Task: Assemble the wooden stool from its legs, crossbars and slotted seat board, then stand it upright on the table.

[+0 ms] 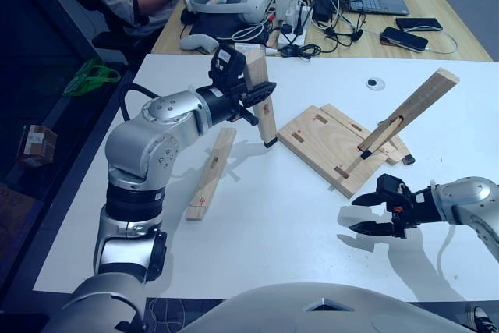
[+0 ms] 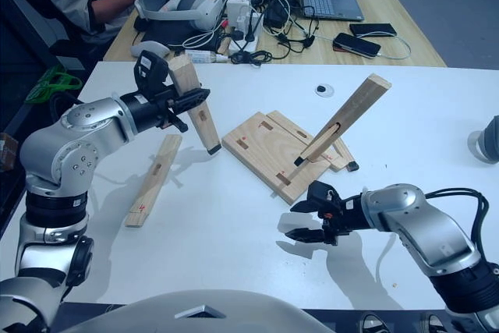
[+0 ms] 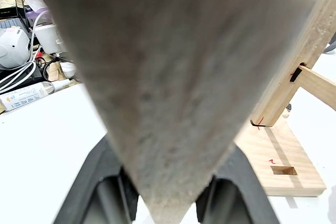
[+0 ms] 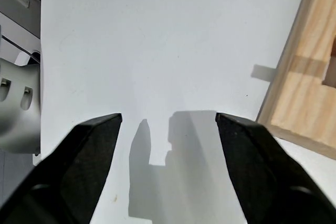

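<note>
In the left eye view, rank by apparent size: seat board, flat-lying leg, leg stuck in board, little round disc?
1. seat board, largest.
2. flat-lying leg and leg stuck in board look alike, so unranked.
3. round disc, smallest.

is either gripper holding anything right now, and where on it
The left gripper holds a wooden leg by its upper half. The right gripper is open and empty.

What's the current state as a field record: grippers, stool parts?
left gripper: shut on held leg, steeply tilted
right gripper: open, empty, over bare table beside seat board
seat board: flat on table; inserted leg leans up from a slot
loose leg: flat on table, robot's left of seat board
</note>
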Robot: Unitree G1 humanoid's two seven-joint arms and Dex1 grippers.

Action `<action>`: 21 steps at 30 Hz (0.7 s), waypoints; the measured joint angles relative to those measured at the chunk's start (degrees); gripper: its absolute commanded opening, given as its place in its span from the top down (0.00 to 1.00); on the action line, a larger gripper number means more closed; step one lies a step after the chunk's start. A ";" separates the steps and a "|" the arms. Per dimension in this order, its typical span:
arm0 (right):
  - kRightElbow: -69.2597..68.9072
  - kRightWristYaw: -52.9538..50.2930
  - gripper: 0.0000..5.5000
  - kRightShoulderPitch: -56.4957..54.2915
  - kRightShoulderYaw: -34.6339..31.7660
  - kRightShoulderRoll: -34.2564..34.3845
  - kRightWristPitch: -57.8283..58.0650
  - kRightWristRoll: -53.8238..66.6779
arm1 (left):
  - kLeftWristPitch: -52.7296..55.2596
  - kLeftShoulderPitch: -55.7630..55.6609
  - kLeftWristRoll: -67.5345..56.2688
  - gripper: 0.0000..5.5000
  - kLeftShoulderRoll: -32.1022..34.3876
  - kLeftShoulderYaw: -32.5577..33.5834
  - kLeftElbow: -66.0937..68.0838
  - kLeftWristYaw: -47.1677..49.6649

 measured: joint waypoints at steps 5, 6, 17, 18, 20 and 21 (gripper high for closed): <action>2.24 -2.40 0.39 -5.09 5.61 6.92 -0.45 -2.35 | 0.13 -1.02 0.73 0.81 0.17 -0.02 0.37 -1.04; 2.33 -2.77 0.39 -6.16 6.19 8.25 -0.37 -2.31 | 0.13 -1.33 1.06 0.81 0.19 -0.01 0.52 -1.27; 3.04 -4.94 0.39 -13.84 11.15 16.76 -1.04 -4.35 | -0.30 -3.44 2.64 0.81 1.41 1.26 2.25 -2.16; 1.67 -4.88 0.39 -12.24 9.87 14.88 -1.55 -4.38 | -0.30 -3.21 2.67 0.81 1.08 1.56 1.94 -1.68; -3.23 -5.12 0.39 -5.52 2.91 10.61 -1.47 -2.29 | -0.25 -1.36 2.73 0.81 -1.99 2.47 0.65 1.36; -6.38 -4.84 0.39 -1.01 -1.88 8.34 -0.52 0.12 | -0.09 0.35 2.72 0.81 -4.64 2.69 -0.31 3.73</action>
